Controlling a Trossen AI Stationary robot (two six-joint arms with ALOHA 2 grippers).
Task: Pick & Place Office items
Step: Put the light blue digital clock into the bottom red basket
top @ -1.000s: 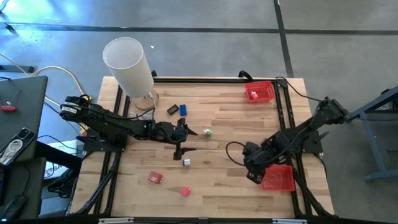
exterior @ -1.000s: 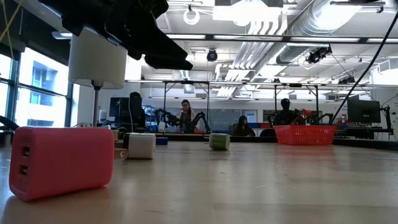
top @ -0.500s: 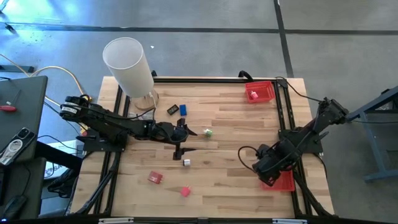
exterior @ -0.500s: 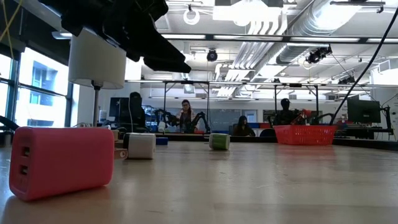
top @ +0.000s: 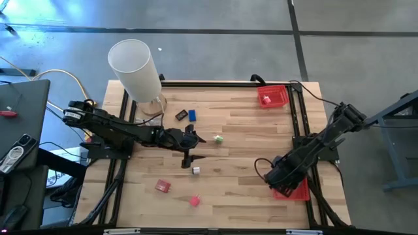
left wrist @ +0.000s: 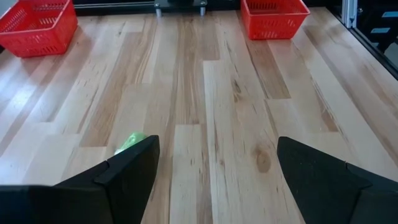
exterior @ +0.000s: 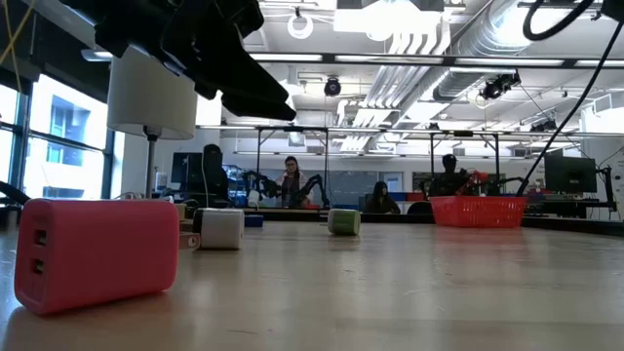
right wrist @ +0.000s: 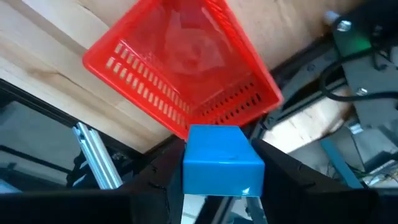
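A blue block is pinched by the right gripper above the near red tray; if released early, the tray could be missed (left gripper is spread, waiting mid-table).

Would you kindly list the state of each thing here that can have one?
Right claw: shut on the blue block, above the near red basket.
Left claw: open, empty, above the table.
Near red basket: looks empty.
Far red basket: holds something pink.

Even, bright light falls from overhead on the desk; shadows under the arms are short and soft; ceiling lamps glare in the low view; the near pink piece looks soft; the right wrist view is motion-blurred.
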